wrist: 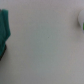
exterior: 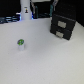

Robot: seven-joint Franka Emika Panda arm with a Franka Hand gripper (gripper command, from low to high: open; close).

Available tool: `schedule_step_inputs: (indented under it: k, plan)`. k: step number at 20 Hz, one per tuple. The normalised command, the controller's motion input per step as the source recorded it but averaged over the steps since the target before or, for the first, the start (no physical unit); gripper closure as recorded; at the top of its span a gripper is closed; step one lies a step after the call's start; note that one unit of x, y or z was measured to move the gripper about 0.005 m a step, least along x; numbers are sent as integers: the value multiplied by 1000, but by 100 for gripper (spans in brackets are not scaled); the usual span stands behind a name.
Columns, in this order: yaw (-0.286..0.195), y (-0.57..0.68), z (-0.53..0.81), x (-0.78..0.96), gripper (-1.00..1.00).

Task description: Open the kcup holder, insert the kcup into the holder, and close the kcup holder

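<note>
We find the kcup (exterior: 21, 44) standing upright on the pale worktop (exterior: 45, 62), green top up, toward the exterior view's left and out in the open. The kcup holder (exterior: 64, 26) sits well apart from it, toward the exterior view's upper right, a black box with two stacked drawer fronts, each with a pale handle; both fronts look flush, so we judge the holder not yet opened. The arm (exterior: 26, 10) shows at the far edge, close behind the holder; the jaws themselves are not resolved in that view. In the wrist view we see mostly blurred bare worktop, with a teal-green shape at the left edge that we take to be part of the jaws (wrist: 42, 30); how far open they stand we cannot tell. The kcup shows in part at the right edge; the holder is not recognisable from the wrist. The coming move, as we judge it, turns on the holder lying off to one side of the jaws, its handles facing the near side. Nothing stands in the way; the kcup lies off that path.
</note>
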Motion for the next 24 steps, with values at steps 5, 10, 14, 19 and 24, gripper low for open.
schedule_step_inputs:
  k: [5, 10, 14, 19, 24]
  plan:
    - [-145, 600, 186, -152, -100]
    - [-169, 703, 184, -144, -100]
    - [-179, 719, 82, -143, -100]
    - [-186, 780, 11, -113, -100]
    - [-181, 795, -51, -152, -100]
